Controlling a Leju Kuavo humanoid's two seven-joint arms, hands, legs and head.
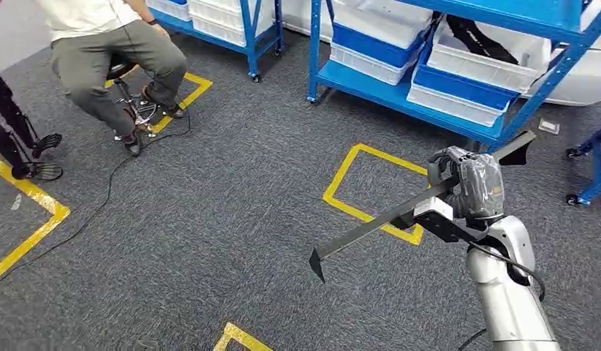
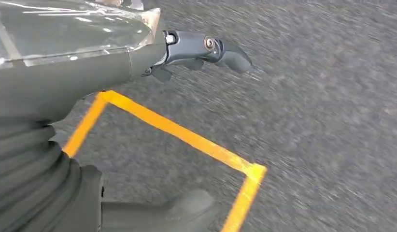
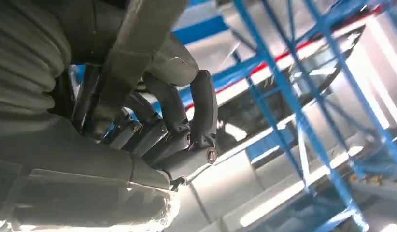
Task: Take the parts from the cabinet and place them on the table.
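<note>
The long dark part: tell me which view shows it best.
Head view: the part shows end to end, held across the right hand. The right wrist view shows a short stretch of it under the curled fingers. The left wrist view looks at carpet.

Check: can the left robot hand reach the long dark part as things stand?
Probably not. The left robot hand hangs empty over carpet and yellow tape; the right robot hand grips the long dark part.
</note>
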